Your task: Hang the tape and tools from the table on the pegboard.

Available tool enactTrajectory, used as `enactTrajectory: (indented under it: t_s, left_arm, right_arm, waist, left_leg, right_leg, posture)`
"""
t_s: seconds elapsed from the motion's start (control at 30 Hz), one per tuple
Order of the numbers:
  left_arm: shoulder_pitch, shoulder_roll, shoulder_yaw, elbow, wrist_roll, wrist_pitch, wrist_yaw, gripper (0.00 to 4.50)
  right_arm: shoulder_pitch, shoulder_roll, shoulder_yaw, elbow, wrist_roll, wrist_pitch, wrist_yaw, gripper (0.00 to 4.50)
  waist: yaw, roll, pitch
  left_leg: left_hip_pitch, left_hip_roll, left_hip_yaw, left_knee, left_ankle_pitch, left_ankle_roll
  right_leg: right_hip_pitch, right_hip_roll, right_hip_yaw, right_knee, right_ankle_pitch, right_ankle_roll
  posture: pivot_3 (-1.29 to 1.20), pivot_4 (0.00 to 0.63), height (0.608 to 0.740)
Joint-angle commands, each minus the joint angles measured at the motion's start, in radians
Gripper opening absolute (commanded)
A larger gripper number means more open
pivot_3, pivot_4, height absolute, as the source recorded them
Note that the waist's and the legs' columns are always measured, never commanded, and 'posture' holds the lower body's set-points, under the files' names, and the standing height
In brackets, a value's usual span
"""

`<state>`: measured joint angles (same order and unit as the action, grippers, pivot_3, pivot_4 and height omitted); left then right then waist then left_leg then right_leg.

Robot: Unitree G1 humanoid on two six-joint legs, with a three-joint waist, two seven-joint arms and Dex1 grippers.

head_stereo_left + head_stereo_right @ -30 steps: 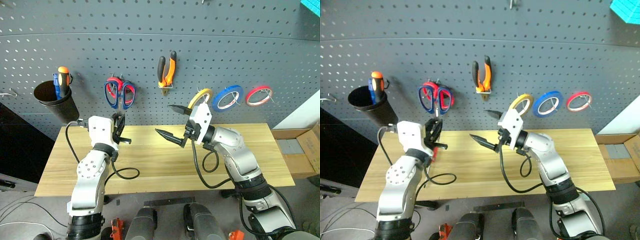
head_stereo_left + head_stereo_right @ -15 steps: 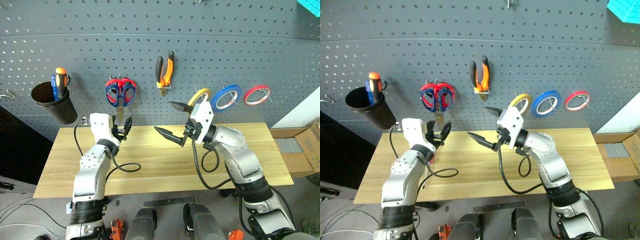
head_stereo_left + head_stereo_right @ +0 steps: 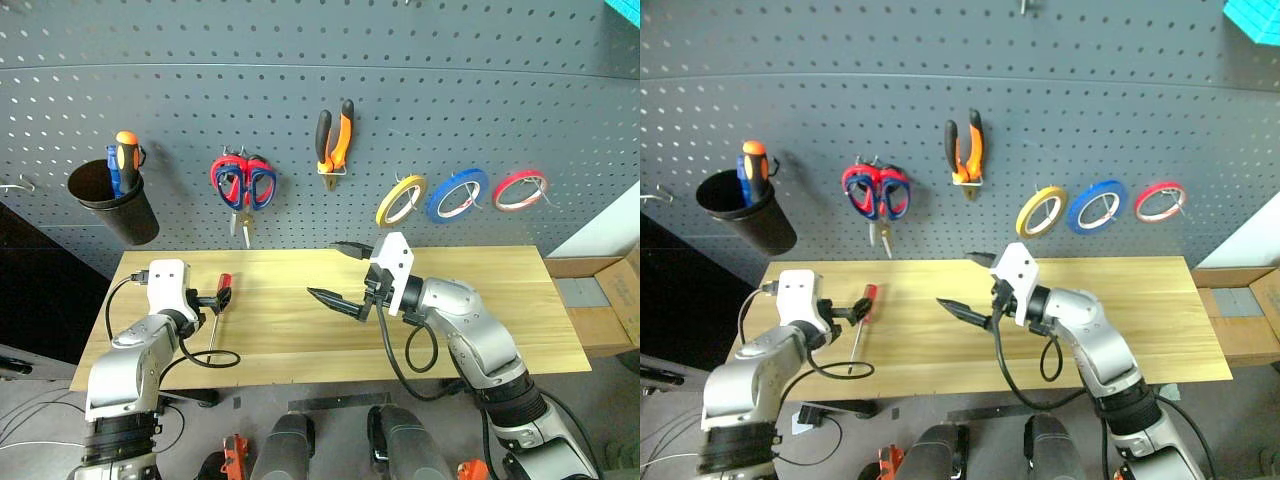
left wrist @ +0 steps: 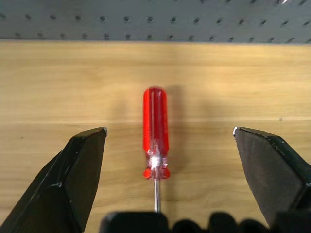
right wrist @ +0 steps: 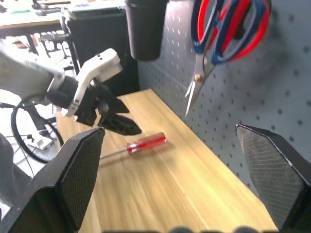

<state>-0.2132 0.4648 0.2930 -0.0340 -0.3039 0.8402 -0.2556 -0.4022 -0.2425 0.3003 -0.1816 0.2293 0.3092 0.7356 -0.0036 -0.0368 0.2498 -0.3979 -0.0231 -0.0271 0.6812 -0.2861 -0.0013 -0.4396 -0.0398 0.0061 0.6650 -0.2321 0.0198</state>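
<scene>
Clear red plastic screwdriver with thin steel shaft, flat on pale plank-grained bench, between spread black fingers of left pincer. Right pincer likewise open, empty. Yellow tape ring hooked on grey perforated pegboard.

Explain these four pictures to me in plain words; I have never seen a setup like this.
This is a two-armed humanoid robot standing at a light wooden table in front of a dark grey pegboard. The two wide pictures come from cameras in its head, looking down over its arms. The other two come from cameras on its wrists, looking along the black jaws. On the table lies a small red-handled screwdriver; the left gripper sits over it with jaws wide open, holding nothing. The right gripper is open and empty too. Already on the board hang scissors, orange-and-black pliers, and yellow, blue and red tape rolls.
</scene>
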Motion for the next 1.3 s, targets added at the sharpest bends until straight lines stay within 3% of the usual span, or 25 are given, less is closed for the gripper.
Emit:
enactTrajectory:
  t_s: [0.03, 0.17, 0.4, 0.97, 1.23, 1.3]
  left_arm:
    - [-0.023, 0.030, -0.004, 0.021, 0.000, 0.049, -0.012, 4.48]
    - [-0.068, 0.046, -0.044, 0.084, 0.018, 0.108, -0.010, 4.48]
    - [-0.125, 0.055, -0.048, 0.193, 0.040, 0.098, -0.011, 4.48]
    - [-0.292, 0.042, -0.115, 0.476, 0.106, -0.008, -0.023, 4.48]
    - [-0.320, 0.039, -0.142, 0.556, 0.127, 0.023, -0.033, 4.48]
    - [-0.314, 0.034, -0.138, 0.552, 0.130, 0.013, -0.030, 4.13]
  right_arm:
    - [0.009, 0.013, 0.010, -0.029, -0.005, -0.018, -0.013, 4.50]
    - [0.007, 0.026, 0.032, -0.017, -0.031, 0.003, -0.034, 4.50]
    - [0.000, -0.053, 0.117, 0.046, -0.167, 0.013, -0.031, 4.50]
    - [0.028, -0.062, 0.118, -0.031, -0.162, 0.031, 0.003, 4.50]
    - [0.024, -0.054, 0.109, -0.041, -0.161, 0.049, -0.004, 4.50]
    - [0.024, -0.052, 0.107, -0.043, -0.161, 0.053, -0.007, 4.50]
  waist:
    - [-0.001, 0.000, 0.000]
    - [-0.002, 0.001, 0.003]
    - [-0.002, 0.001, 0.008]
    - [-0.007, 0.000, 0.023]
    - [-0.017, 0.000, 0.029]
    - [-0.021, 0.000, 0.029]
  left_leg:
    - [0.000, 0.000, 0.000, 0.000, 0.000, 0.000]
    - [0.000, 0.000, 0.000, 0.000, 0.000, 0.000]
    - [0.000, 0.000, 0.000, 0.000, 0.000, 0.000]
    - [-0.002, 0.000, -0.001, -0.001, 0.000, 0.000]
    - [-0.002, 0.000, -0.001, -0.001, 0.000, 0.000]
    - [-0.002, 0.000, -0.001, -0.001, 0.000, 0.000]
  right_leg:
    - [0.000, 0.000, 0.000, 0.000, 0.000, 0.000]
    - [0.000, 0.000, 0.000, -0.001, 0.000, 0.000]
    - [0.000, 0.000, 0.000, -0.001, 0.000, 0.000]
    - [-0.001, -0.001, -0.001, -0.002, 0.000, 0.000]
    - [-0.001, -0.001, -0.001, -0.002, 0.000, 0.000]
    - [-0.001, -0.001, -0.001, -0.002, 0.000, 0.000]
  posture:
    - [0.04, 0.297, 0.740]
    - [0.03, 0.304, 0.740]
    - [0.03, 0.311, 0.740]
    - [-0.01, 0.323, 0.740]
    - [-0.01, 0.328, 0.740]
    - [-0.01, 0.327, 0.740]
